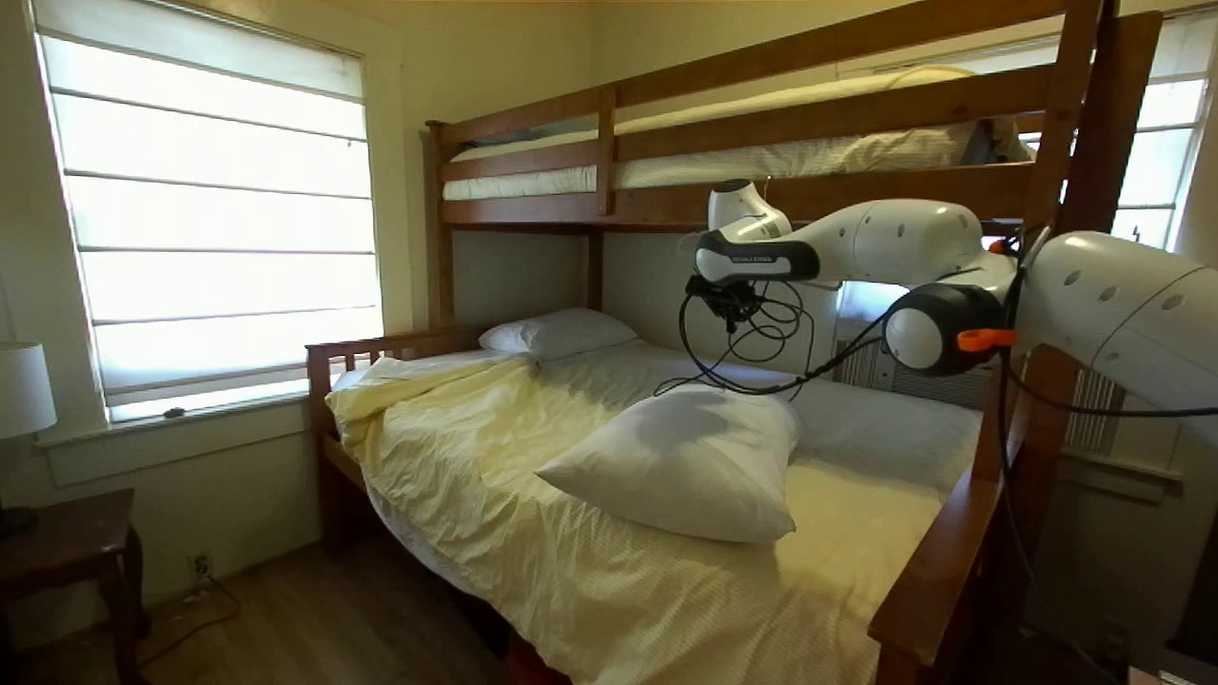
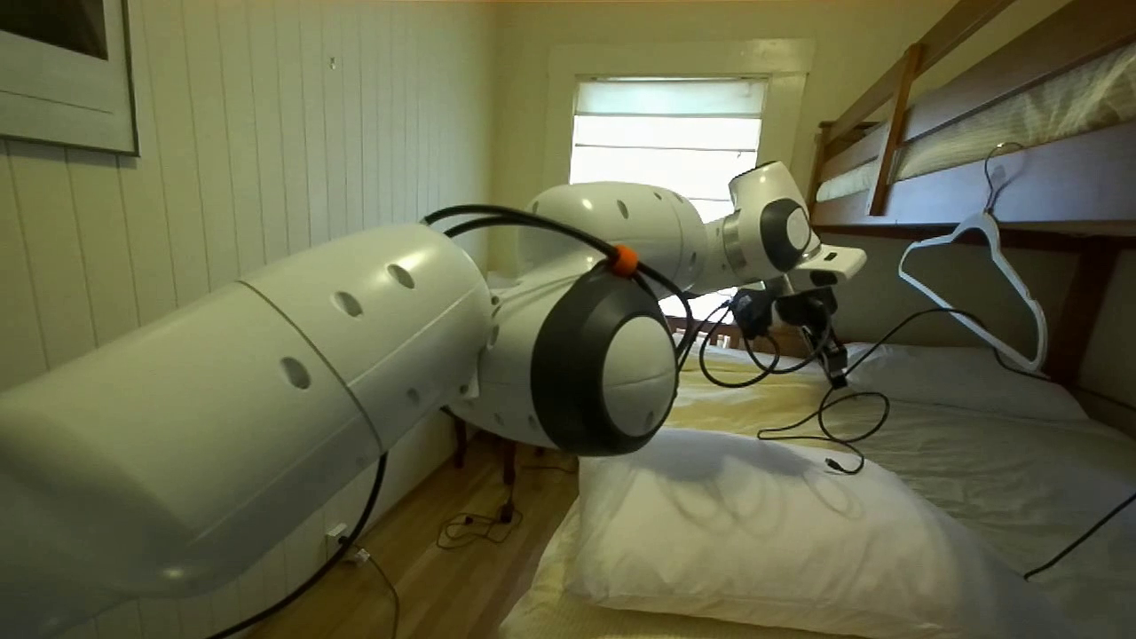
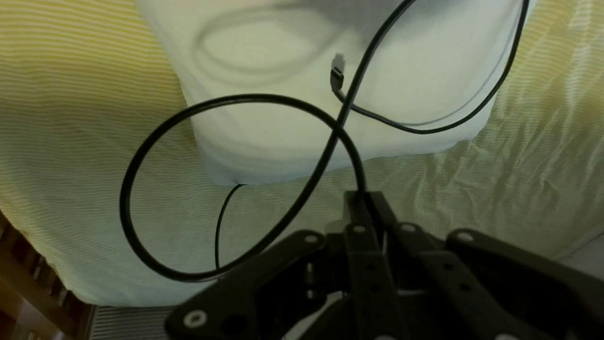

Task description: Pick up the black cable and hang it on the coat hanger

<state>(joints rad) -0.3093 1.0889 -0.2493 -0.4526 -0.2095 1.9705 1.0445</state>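
Wrist view — gripper [image 3: 363,200] closed tight — pinching the black cable [image 3: 337,127].

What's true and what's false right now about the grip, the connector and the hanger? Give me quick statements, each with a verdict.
1. The gripper is shut on the black cable. True.
2. In the wrist view, the connector shows over a white pillow. True.
3. The gripper holds the connector. False: the connector is apart from it.
4. The coat hanger hangs from the upper bunk rail. True.
5. The coat hanger's body is black. False: it is white.
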